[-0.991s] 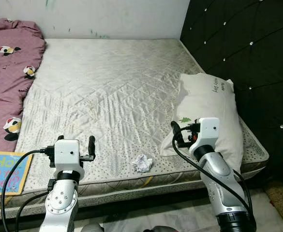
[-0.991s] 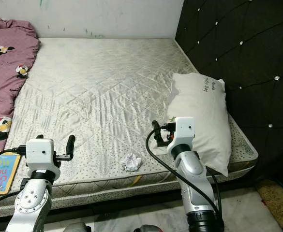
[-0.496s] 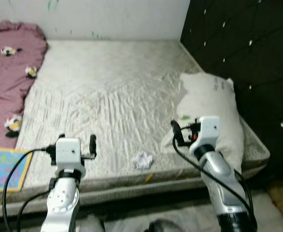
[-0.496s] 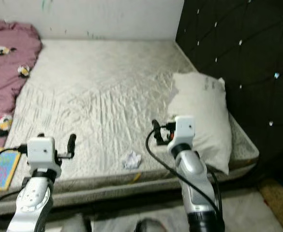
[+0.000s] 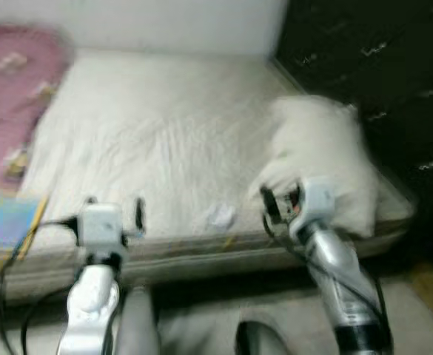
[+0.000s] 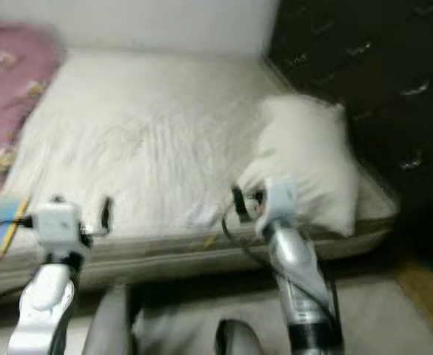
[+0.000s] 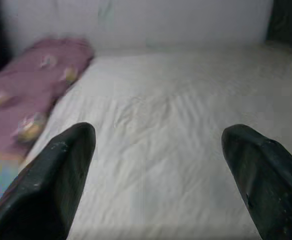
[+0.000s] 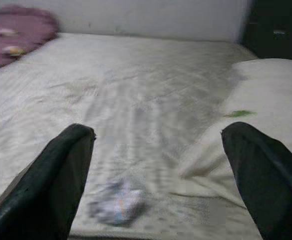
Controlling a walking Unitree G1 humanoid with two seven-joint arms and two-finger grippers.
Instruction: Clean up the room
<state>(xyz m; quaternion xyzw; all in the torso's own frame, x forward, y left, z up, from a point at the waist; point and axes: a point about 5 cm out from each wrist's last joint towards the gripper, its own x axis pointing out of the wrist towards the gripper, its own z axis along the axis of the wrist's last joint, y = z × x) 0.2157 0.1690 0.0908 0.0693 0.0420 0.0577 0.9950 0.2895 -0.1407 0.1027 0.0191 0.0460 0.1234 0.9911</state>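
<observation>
Step in hand, as I judge it: approach. The head views are blurred, so detail is limited. I stand at the near edge of the mattress [image 5: 164, 140] with both arms raised over that edge.

My right gripper [image 8: 158, 165] has its fingers spread wide and holds nothing. It points across the bed, with the crumpled paper wad [image 8: 117, 201] lying just beyond and between its fingers, not touching either. In the head views the wad [image 5: 220, 215] sits near the mattress's near edge, left of the white pillow [image 5: 327, 170] and between my two arms.

My left gripper [image 7: 158, 170] is likewise wide open and empty, aimed over bare mattress toward the far wall, with the pink blanket [image 7: 31, 75] off to the left. A colourful book [image 5: 5, 222] lies at the near left corner.

Next move, in my estimate: steady the body, lower the right gripper over the wad, and close. The wad is light and may skid on the quilted surface; descend squarely.
</observation>
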